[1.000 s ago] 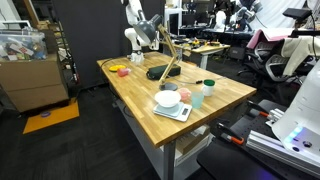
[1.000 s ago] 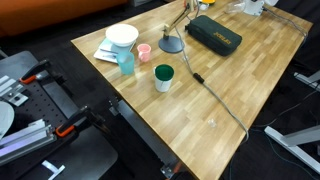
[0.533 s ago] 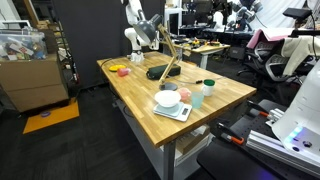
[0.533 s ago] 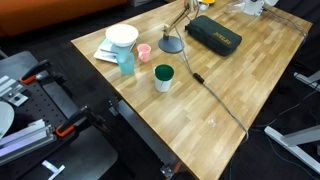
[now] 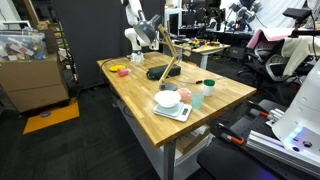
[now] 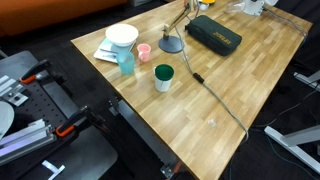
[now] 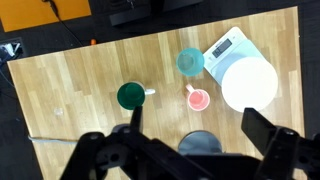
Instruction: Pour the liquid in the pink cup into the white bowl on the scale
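The arm has moved a little this past second: your gripper (image 7: 192,112) hangs wide open and empty above the pink cup (image 7: 197,99), which stands beside the white bowl (image 7: 249,86) on the scale (image 7: 225,45), so grasping remains ahead.

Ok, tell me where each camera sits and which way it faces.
Exterior view: off a near table corner, looking across it to the arm at the far end.
Exterior view: raised, looking down on the table; no arm clearly shown.
Wrist view: high above, facing straight down; open gripper at the bottom.
All share the pink cup and white bowl.
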Robot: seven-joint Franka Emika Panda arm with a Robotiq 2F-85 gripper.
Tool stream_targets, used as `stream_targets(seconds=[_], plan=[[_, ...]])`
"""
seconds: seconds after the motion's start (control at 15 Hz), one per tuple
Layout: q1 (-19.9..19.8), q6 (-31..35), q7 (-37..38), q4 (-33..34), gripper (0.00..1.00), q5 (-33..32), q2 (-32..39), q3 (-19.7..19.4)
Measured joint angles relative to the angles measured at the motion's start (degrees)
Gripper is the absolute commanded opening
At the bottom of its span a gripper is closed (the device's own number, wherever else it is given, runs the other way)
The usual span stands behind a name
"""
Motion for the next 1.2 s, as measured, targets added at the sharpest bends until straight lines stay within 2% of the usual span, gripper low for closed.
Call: stream_targets(seconds=[0.27, 0.47, 0.93, 1.2], plan=[[3.0, 0.0, -0.1, 3.4, 1.00, -3.6, 8.6, 3.7], [4.3, 0.6, -1.5, 6.4, 1.00, -5.8, 14.0, 4.8], [4.1, 0.6, -2.5, 7.4, 1.00, -5.9, 14.6, 4.8], [4.0, 7.1, -3.8, 5.5, 1.00, -4.5, 17.1, 4.8]])
